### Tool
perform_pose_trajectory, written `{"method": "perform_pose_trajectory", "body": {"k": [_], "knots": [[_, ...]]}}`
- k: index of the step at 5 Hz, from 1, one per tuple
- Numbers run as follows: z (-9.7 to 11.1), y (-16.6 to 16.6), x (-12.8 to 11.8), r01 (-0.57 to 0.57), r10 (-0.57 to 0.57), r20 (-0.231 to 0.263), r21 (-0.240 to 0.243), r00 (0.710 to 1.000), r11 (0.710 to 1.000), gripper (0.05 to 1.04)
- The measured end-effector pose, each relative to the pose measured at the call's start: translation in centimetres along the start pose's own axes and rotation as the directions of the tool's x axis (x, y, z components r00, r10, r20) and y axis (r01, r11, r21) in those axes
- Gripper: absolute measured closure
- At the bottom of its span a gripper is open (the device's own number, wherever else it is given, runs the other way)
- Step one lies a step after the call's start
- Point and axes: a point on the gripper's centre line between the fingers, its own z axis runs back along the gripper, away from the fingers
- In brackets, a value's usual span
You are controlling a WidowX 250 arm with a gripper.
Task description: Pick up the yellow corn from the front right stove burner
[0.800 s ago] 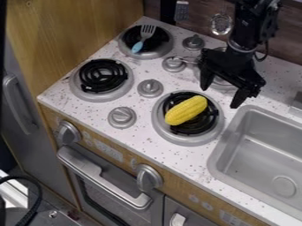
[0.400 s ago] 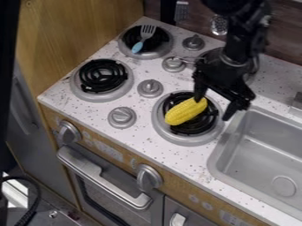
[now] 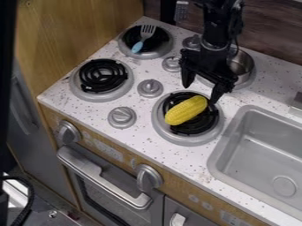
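Four round burners sit on the speckled white counter seen in the camera view. Right of center, the lower right burner carries a yellow ear of corn, lying on the black coil with its length slanting from lower left to upper right. Just beyond the corn's upper right end, the black gripper hangs from the arm, which enters at the top edge. Its jaws are released and spread wide, one toward the left and the other toward the right and lower in the frame, with nothing grasped. Whether the right one touches the burner cannot be told.

Behind the gripper, at the upper right, a metal pot is partly hidden by the arm. Toward the upper left, a fork with a light blue handle rests across another burner; below it, the fourth burner has a bare black coil. Gray knobs stand on the counter between the burners. A gray sink with a round drain takes up the right side. Along the wooden front, toward the lower left and bottom center, are two larger knobs and a long oven handle. Wooden paneling rises at the upper left.
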Motion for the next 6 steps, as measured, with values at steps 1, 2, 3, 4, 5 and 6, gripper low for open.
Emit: {"method": "perform_pose_trajectory", "body": {"k": [1, 2, 3, 4, 5, 6], "knots": [[-1.7, 0.5, 0.0, -0.002, 0.0, -0.05, -0.03, 0.999, 1.0, 0.084], [-3.3, 0.4, -0.9, -0.013, 0.008, -0.116, -0.043, 0.993, 0.999, 0.084], [-4.1, 0.4, -1.1, -0.017, 0.011, -0.131, -0.042, 0.991, 0.999, 0.126], [-4.0, 0.5, -1.0, -0.013, 0.008, -0.133, -0.036, 0.991, 0.999, 0.388], [-3.9, 1.1, -0.9, -0.012, 0.009, -0.122, -0.022, 0.992, 1.0, 0.456], [-2.4, 3.8, -0.3, -0.083, 0.084, -0.078, 0.01, 0.993, 0.996, 0.457]]}}
